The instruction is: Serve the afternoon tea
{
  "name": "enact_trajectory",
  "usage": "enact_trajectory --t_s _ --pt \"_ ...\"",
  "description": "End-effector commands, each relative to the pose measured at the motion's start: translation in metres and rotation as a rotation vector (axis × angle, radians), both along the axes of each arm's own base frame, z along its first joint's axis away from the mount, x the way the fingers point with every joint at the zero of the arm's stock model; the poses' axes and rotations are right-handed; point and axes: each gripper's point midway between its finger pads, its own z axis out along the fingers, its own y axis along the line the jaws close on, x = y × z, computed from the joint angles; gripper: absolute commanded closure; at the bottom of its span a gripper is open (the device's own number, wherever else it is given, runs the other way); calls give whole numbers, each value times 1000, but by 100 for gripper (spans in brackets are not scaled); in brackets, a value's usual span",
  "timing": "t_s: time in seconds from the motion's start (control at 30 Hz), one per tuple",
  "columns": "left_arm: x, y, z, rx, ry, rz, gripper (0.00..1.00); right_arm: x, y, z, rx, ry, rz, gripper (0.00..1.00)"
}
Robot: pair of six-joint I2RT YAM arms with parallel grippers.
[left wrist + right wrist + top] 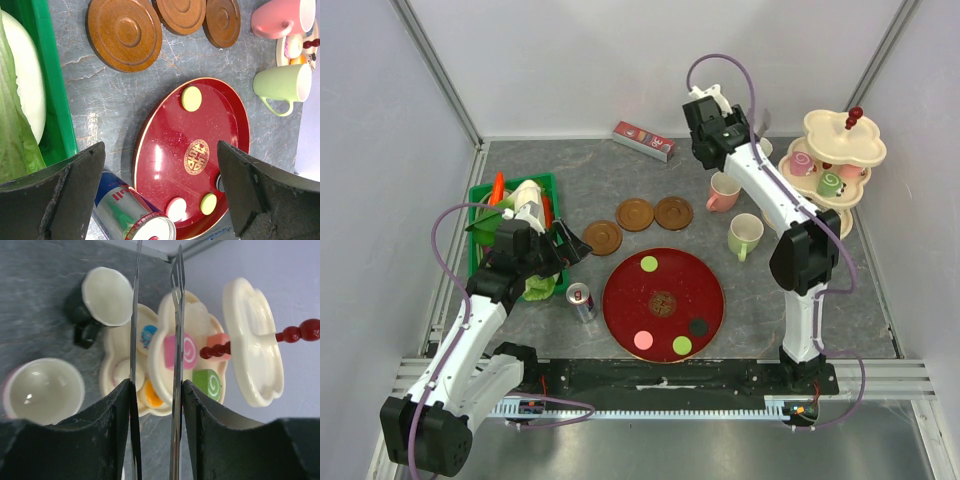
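Right wrist view: right claw [156,386] clenched on metal tongs [134,330]; three-tier stand [252,340] lies ahead, apart.

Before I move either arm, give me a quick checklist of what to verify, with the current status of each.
1. Left gripper open and empty: ok.
2. Right gripper shut on tongs: ok.
3. Nothing pinched between the tongs' tips: ok.
4. Tongs pointed toward the stand, pastries on it: ok.
5. Saucers bare: ok.
6. Can clear of the left gripper's path down: cannot tell; it stands right below the fingers.
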Motion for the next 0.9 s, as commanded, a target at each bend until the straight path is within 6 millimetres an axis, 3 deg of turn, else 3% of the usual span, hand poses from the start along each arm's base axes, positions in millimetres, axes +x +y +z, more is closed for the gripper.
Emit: enact_trajectory --t_s 0.0,0.1,0.23,0.4,0.5,0.67,0.87 --pt "5 -3 13 -23 -38 -2 2 -18 42 56 121 -136 109 49" --pt "3 -6 14 -34 -36 -13 2 -38 77 52 279 -132 200 49" --pt "-2 -5 19 -36 -31 -14 2 -82 126 38 612 -65 350 47" --pt "-13 -3 28 -35 -37 -16 2 -157 156 10 932 113 448 45" --pt "-22 4 30 -9 -30 5 2 -206 167 4 1073 189 523 44" --pt "-36 9 33 0 -33 10 2 -261 175 -33 1129 281 528 43" --pt "-45 6 25 -19 -4 -5 2 -282 181 -66 1003 309 487 42"
